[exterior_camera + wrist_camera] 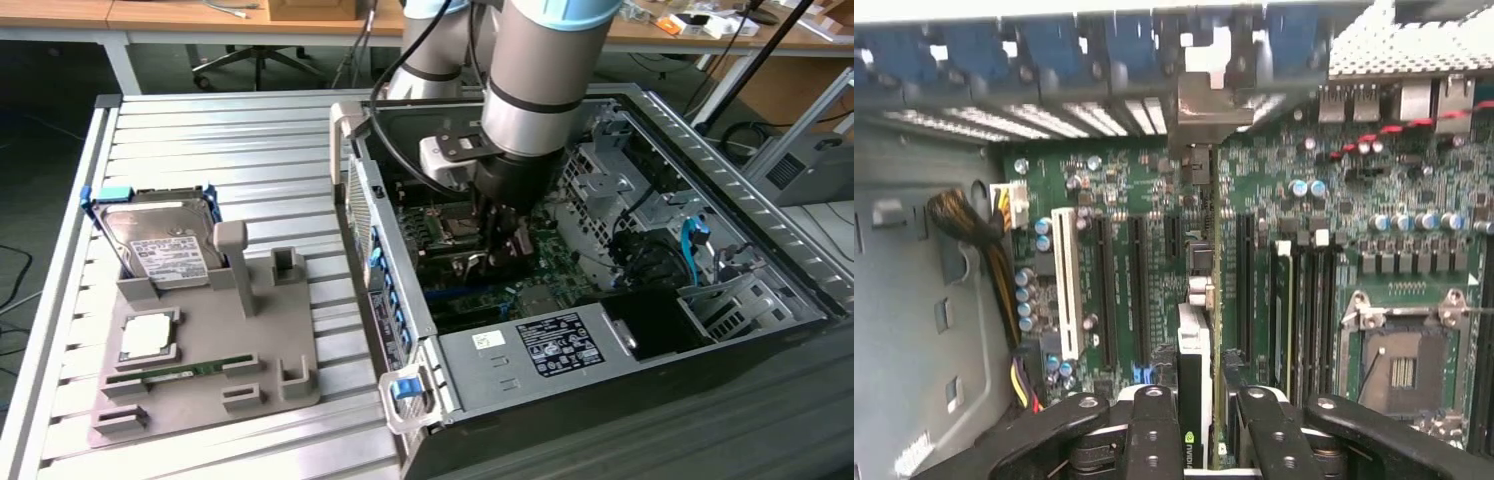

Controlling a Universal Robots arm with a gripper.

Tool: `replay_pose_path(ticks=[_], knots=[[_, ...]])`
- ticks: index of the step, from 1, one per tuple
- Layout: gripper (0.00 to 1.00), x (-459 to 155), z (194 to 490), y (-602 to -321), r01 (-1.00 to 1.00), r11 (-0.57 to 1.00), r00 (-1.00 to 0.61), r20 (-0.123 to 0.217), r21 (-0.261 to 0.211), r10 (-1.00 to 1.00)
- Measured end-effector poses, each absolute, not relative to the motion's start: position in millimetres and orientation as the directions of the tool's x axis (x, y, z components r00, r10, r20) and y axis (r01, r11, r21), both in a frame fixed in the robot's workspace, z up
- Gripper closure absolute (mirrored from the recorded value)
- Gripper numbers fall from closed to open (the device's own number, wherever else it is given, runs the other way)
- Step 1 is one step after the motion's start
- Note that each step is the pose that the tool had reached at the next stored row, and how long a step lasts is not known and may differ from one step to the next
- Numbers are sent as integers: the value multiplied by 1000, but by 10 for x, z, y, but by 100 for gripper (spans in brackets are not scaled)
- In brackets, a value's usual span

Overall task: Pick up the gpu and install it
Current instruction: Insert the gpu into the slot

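In the exterior view, the arm reached down into the open computer case (747,330), which lay on its side on the slatted table (200,130). The gripper (505,245) sat low over the motherboard (447,225), close to the case wall nearest the table's middle. On the grey parts tray (287,345) at the table's near corner, on the exterior view's left, the hard drive (160,245) stood upright and the memory stick (187,371) lay flat; the upright holders beside them stood bare. The gpu was hard to pick out here, hidden under the wrist.

In the wrist view, the two fingers (1152,430) were closed on the gpu (1196,370), which showed edge-on between them as a thin card running away toward the rear slot openings. Its metal bracket (1206,100) sat at the case's back wall, among the blue slot clips (1054,45). The card stood over the motherboard's expansion slots (1137,290), a few slots away from the white slot (1065,280).

By my judgement this was the seating step. Doing it well called for keeping the card square to the board, its edge lined along the slot's whole length and the bracket meeting its rear opening, then pressing straight down without tilt, since a skewed push could jam the connector
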State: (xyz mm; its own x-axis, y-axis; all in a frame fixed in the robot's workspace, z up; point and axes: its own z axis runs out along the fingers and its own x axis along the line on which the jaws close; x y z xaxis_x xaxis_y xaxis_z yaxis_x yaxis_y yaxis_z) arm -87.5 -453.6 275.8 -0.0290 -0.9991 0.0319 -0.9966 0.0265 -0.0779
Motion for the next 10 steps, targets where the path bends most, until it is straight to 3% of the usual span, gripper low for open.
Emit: replay_pose_path(ticks=[10], knots=[[73, -776, 2770, -4536, -997, 26, -29, 32, -78, -999]])
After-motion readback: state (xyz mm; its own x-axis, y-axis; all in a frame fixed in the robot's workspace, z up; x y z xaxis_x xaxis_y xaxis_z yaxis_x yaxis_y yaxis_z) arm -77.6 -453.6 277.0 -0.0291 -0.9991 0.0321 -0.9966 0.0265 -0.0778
